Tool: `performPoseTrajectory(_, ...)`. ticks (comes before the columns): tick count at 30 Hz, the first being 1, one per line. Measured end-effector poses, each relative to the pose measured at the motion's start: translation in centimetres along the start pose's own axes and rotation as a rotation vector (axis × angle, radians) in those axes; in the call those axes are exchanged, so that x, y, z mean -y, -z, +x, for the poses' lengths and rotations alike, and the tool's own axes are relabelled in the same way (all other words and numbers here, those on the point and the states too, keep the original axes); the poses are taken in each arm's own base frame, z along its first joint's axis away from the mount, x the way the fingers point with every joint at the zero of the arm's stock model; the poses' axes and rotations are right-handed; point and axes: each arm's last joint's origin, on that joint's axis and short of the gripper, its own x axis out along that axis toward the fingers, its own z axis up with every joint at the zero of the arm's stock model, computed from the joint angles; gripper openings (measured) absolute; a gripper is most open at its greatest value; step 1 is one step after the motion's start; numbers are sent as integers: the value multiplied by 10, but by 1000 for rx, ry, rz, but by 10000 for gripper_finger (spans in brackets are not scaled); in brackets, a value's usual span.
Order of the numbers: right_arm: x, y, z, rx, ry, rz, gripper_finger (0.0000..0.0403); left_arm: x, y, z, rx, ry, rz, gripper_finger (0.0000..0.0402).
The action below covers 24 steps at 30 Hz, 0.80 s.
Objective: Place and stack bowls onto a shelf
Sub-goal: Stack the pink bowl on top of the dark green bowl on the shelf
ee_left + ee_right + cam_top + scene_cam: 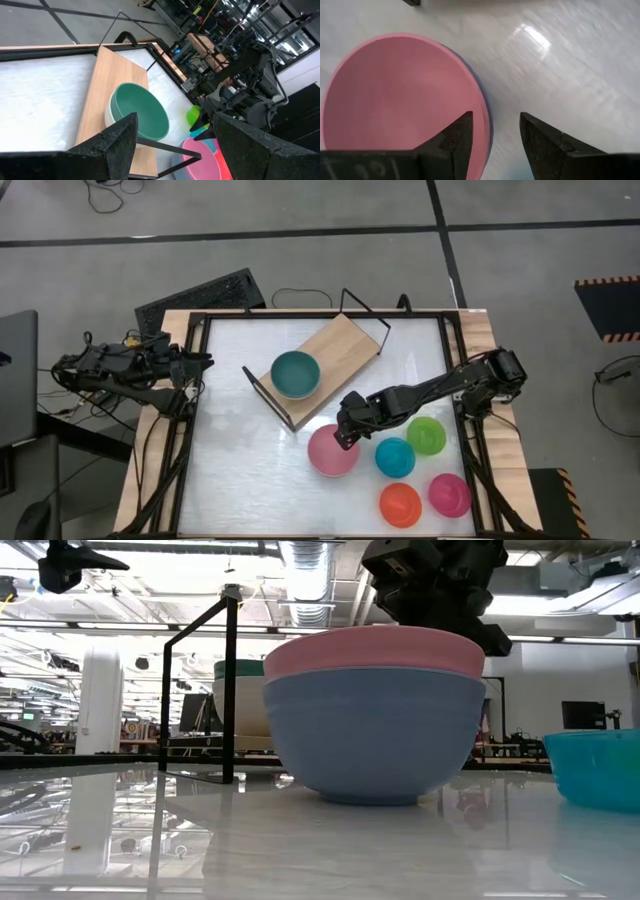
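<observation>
Pink plastic is nested inside a blue-grey bowl [372,735], and the pink bowl [400,105] lies under the right gripper [495,135], whose jaws are spread with one finger over the bowl's inside and the other outside its rim, nothing yet pinched. A likely fault, as judged from this, is that only the pink wall would be caught and the blue-grey bowl left behind or dragged askew; a closure made too high on the rim could let the smooth plastic slip out. The stack stands on the white table [240,450] just beside the near corner of the shelf [335,345], so the black wire frame [200,690] at that end could be struck when the load is lifted across. On the wooden board a teal bowl [295,373] is already seated in a white one, and bare board is left toward the far end. Small bowls, blue [395,457], green [426,435], red [400,503] and magenta [449,494], are crowded close on the arm's side, leaving little room there. The left gripper [175,145] is held open at the table's left edge, well apart.
</observation>
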Motion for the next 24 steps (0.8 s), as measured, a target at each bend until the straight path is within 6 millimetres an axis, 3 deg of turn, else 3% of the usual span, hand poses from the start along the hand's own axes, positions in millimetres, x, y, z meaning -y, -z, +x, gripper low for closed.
performPoseTrajectory(13, 1, -2, 0, 23, 15, -45, 230, 0, 0, 0, 3, -5, -4, 245)
performPoseTrajectory(19, 2, -2, 0, 23, 18, -67, 216, -1, -1, 0, 20, -18, -10, 245)
performPoseTrajectory(24, -1, 2, 0, 20, 13, -105, 179, -1, -1, 0, 20, -18, -11, 245)
